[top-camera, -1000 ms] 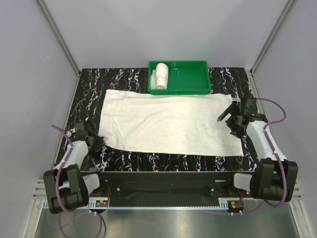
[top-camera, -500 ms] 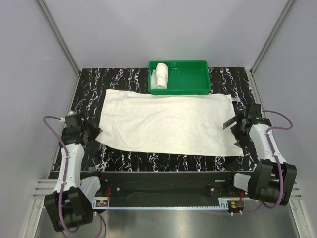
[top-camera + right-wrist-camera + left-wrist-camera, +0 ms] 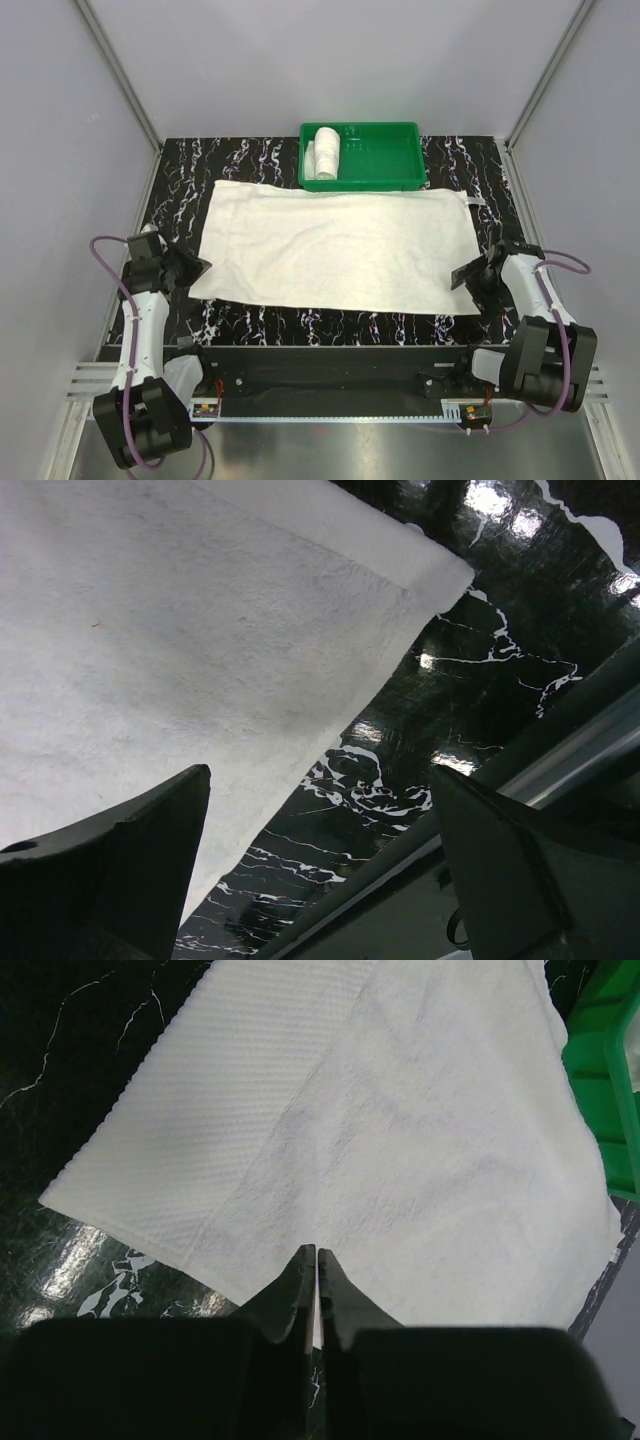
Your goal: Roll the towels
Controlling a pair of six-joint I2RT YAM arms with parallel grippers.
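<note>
Light, limp terry, the large towel (image 3: 335, 245) will likely sag and drag rather than slide; its short hemmed ends look the best hold. White, it lies flat on the desk (image 3: 250, 160) just before the green tray (image 3: 362, 184), the smaller towel (image 3: 327, 150) rolled inside that tray. The left claw (image 3: 316, 1252) is closed at the large towel's left edge, pinch uncertain; the right claw (image 3: 318, 780) gapes wide, empty.

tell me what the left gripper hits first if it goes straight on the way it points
The flat towel: the left gripper, shut, points at its left edge, with the tips right at that edge. Whether they would slide over the cloth or push into it is unclear.
</note>
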